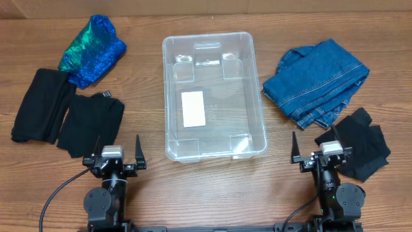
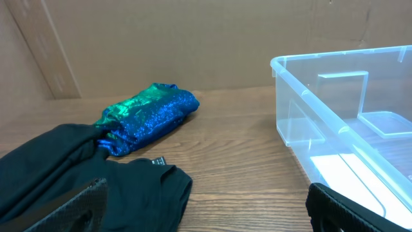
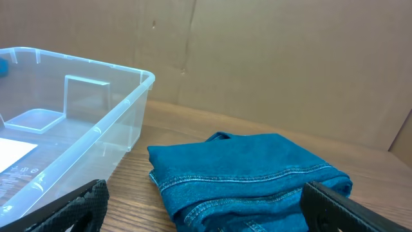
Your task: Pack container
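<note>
The clear plastic container (image 1: 168,96) stands in the middle of the table with nothing in it but a white label on its bottom; it also shows in the left wrist view (image 2: 302,96) and the right wrist view (image 3: 122,96). My left gripper (image 1: 114,158) is open and empty at the front left; in its wrist view (image 2: 206,209) its left finger is over a black garment and its right one over bare wood. My right gripper (image 1: 320,154) is open and empty at the front right; in its wrist view (image 3: 206,206) it faces folded blue jeans (image 3: 251,174).
A shiny blue-green garment (image 1: 93,50) lies at the back left. Two black folded garments (image 1: 40,103) (image 1: 91,122) lie at the left. Blue jeans (image 1: 315,80) lie at the right, with another black garment (image 1: 364,142) in front of them beside the right arm.
</note>
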